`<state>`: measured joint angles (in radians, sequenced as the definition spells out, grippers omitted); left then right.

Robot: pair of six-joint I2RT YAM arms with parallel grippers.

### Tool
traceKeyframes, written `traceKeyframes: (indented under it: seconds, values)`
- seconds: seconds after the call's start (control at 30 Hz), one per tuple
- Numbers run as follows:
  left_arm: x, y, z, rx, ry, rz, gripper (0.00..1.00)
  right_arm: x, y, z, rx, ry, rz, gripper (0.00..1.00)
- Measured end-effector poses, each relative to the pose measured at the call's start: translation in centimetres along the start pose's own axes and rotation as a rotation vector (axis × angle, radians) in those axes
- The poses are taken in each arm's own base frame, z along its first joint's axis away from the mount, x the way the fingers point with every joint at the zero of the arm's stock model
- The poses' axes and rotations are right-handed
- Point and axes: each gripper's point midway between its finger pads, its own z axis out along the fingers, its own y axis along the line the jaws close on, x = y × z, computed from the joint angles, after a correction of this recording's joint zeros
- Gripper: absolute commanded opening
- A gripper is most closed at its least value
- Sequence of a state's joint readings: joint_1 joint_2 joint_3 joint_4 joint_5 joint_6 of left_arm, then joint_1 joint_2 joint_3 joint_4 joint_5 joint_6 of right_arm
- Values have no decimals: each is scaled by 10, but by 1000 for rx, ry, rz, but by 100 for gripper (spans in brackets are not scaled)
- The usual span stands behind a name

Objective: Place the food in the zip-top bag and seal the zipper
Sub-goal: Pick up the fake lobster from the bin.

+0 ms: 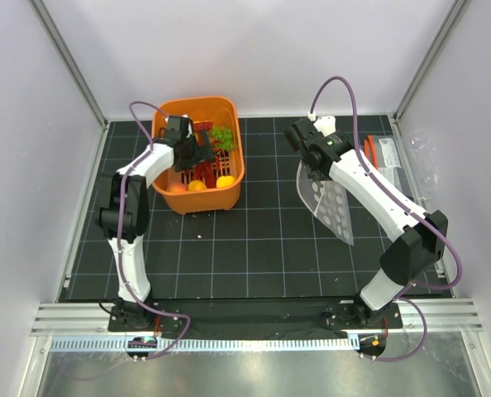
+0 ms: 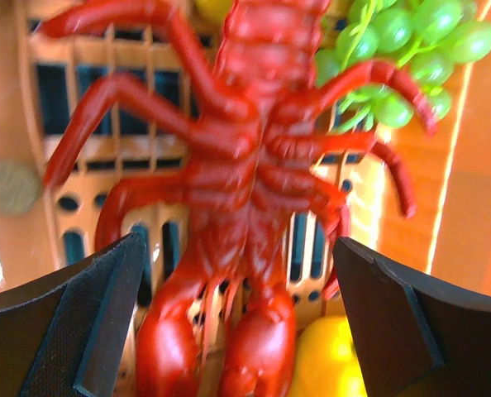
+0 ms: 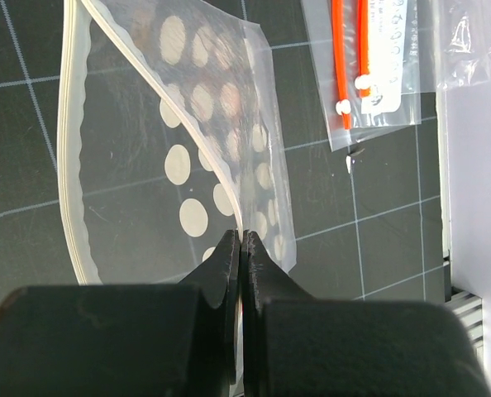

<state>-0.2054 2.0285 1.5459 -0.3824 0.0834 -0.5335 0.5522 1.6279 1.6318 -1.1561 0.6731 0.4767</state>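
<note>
The red lobster (image 2: 245, 190) lies in the orange basket (image 1: 229, 112) with the green grape bunch (image 2: 402, 50) (image 1: 222, 135) and a round orange fruit (image 1: 226, 182). My left gripper (image 1: 202, 149) (image 2: 237, 314) is open inside the basket, its fingers on either side of the lobster's claws, not touching. My right gripper (image 1: 309, 165) (image 3: 241, 248) is shut on the mouth edge of the clear dotted zip-top bag (image 1: 332, 207) (image 3: 196, 141), holding it up off the mat. The zipper (image 3: 167, 99) runs along that edge and the mouth gapes open.
A yellow fruit (image 2: 328, 364) lies under the left gripper. Flat clear packets with orange-red strips (image 3: 369, 66) (image 1: 386, 157) lie at the mat's right edge. White walls and metal frame posts surround the black grid mat (image 1: 254, 248).
</note>
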Motion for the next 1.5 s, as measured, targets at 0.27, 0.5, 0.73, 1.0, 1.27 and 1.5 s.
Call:
traceKeyframes:
  seconds: [0.27,0.5,0.73,1.0,1.27,1.5]
  values:
    - [7,-5,24,42,40,17,56,4,2,3,-6,9,-4,1]
    - [4,-3,15,15,6,125,24,2,5,4,-12,2,3,1]
    - [-16,-25,-42,82,-86,214,18,1,9,3,-36,-1,5,1]
    - [-52,-54,-131,178,-261,335,19,-1,13,4,-60,-4,-20,1]
    - [-50,-62,-177,236,-337,337,19,-5,18,4,-83,-18,-16,1]
    - [-45,-45,-94,208,-330,281,14,-7,19,4,-88,-23,-14,1]
